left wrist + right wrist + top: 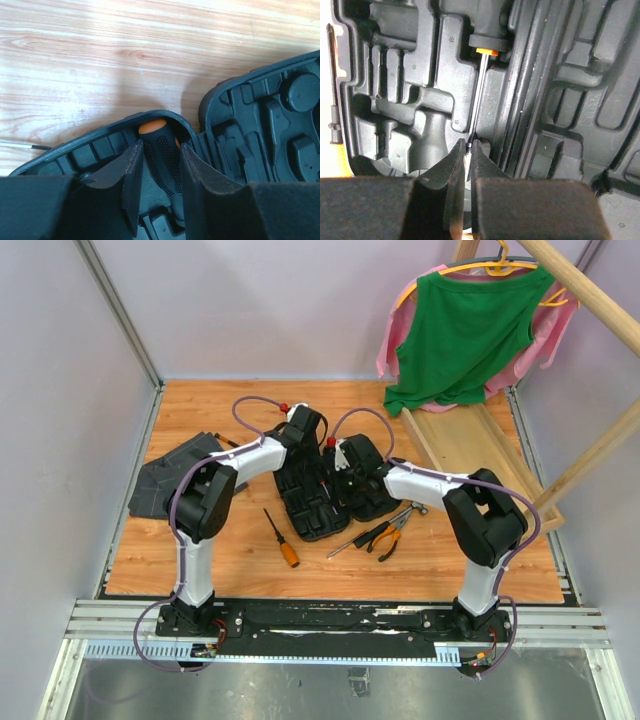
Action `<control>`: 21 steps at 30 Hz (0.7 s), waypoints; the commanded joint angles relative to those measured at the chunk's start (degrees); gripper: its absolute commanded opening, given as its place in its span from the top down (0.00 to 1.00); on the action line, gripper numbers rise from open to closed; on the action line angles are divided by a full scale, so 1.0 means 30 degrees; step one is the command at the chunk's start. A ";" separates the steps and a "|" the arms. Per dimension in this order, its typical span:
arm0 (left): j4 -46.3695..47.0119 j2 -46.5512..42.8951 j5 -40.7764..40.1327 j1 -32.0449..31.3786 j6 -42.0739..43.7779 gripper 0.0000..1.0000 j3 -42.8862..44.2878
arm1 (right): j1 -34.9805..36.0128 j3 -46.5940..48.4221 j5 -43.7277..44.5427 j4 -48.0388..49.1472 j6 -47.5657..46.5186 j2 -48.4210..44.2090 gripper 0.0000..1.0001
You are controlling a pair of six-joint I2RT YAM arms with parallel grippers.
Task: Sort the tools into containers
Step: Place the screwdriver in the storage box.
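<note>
Case [312, 505] is laid open mid-worktop [230, 575], with cased screwdriver [162, 155] seated in its left half. Loose screwdriver [282, 538] is placed before it, pliers [393, 532] and thin screwdriver [350, 545] front-right. Cloth [165, 480] is left, tray [470, 445] right-rear.

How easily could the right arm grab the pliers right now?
Probably not at once. The right gripper is shut on the tip of a screwdriver in the tool case. The pliers lie uncovered on the table close beside that arm; once it lets go, the way looks free.
</note>
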 commanded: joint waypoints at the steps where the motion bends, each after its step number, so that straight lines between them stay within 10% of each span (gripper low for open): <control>1: -0.2335 0.1296 0.2518 -0.0242 0.1379 0.81 0.0716 | 0.0201 -0.1474 0.0971 -0.4491 -0.1128 0.0414 0.93; 21: -0.1282 -0.3946 0.1889 -0.0242 0.1706 0.68 0.1380 | -0.0224 0.0649 0.1948 -0.4303 -0.1575 -0.4913 0.61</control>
